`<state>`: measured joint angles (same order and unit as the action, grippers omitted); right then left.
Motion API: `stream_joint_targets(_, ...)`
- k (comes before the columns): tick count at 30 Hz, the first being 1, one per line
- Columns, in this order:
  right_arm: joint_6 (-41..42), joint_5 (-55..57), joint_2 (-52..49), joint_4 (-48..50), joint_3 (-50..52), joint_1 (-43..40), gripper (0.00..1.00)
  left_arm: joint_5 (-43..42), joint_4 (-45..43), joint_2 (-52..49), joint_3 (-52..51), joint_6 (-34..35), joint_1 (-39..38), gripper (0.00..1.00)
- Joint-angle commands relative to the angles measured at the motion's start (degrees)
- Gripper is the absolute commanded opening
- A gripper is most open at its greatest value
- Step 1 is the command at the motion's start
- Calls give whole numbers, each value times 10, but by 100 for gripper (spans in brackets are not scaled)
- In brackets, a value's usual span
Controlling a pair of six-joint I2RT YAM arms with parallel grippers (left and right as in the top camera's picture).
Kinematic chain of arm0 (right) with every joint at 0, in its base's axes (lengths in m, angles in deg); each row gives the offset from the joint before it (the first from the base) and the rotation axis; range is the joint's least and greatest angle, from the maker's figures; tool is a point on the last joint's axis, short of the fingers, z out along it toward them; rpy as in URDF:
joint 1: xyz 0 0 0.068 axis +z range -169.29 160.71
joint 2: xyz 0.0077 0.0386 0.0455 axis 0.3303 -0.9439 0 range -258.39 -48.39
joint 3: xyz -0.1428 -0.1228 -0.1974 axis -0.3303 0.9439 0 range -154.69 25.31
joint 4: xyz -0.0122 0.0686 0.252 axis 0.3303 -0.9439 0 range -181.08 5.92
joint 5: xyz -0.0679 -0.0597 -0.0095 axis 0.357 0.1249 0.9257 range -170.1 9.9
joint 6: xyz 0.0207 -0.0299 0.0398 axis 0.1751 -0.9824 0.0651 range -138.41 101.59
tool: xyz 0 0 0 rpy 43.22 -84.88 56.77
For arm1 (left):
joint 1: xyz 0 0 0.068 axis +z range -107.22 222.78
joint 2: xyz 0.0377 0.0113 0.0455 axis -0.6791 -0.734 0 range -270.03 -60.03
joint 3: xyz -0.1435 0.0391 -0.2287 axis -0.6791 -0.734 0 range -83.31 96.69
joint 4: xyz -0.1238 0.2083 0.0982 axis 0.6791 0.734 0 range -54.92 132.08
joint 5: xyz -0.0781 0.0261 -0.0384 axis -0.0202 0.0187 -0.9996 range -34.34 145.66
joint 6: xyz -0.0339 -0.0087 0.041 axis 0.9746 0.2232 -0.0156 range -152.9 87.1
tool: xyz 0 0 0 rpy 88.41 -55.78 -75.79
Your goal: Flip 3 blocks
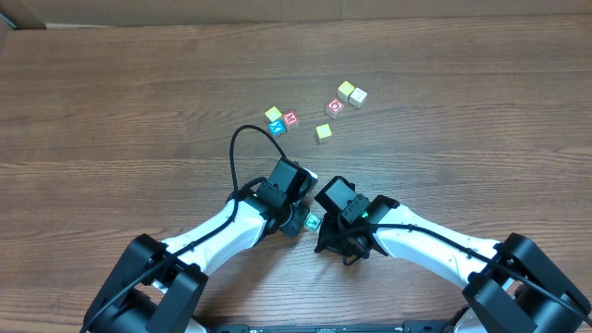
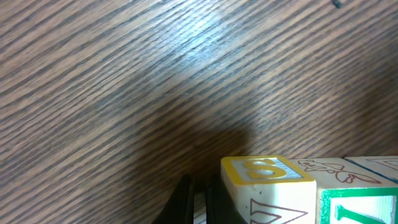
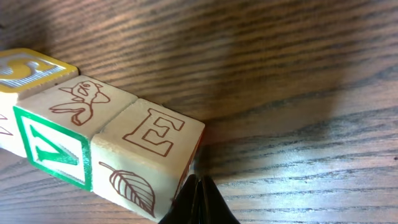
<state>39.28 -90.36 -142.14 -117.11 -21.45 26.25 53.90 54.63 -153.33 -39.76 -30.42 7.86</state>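
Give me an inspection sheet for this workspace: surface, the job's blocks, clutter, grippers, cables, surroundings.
Surface: wooden table, bare grain, no spills seen.
Job's things: three blocks touching in a row: S block, V block, E block.
Clutter: seven loose cubes scattered farther back.
Grippers: left gripper shut beside the S block; right gripper shut beside the E block; neither holds anything.
Cables: black cable loops above the left arm.
Surroundings: pale strip beyond the far edge; otherwise nothing seen.
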Motion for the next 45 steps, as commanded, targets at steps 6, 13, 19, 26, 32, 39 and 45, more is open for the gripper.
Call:
stream_joint_targets(6,9,-35,10,45,-22,14,4,-148,-6,-12,5,-36,-26,4)
stream_joint_targets(13,11,-35,9,49,-22,14,4,-162,-6,-12,5,-53,-26,4)
stream_joint_targets(19,24,-35,9,49,-22,14,4,-160,-8,-12,5,-62,-26,4)
stream_joint_targets(26,26,-35,10,56,-22,14,4,-158,-8,-12,5,-72,-26,4)
stream_joint_targets(32,37,-35,10,56,-22,14,4,-158,-8,-12,5,-88,-26,4)
stream_joint_targets(39,37,-35,10,59,-22,14,4,-159,-7,-12,5,-109,-26,4)
stream_joint_targets(45,44,-35,9,60,-22,14,4,-159,-7,-12,5,-131,-26,4)
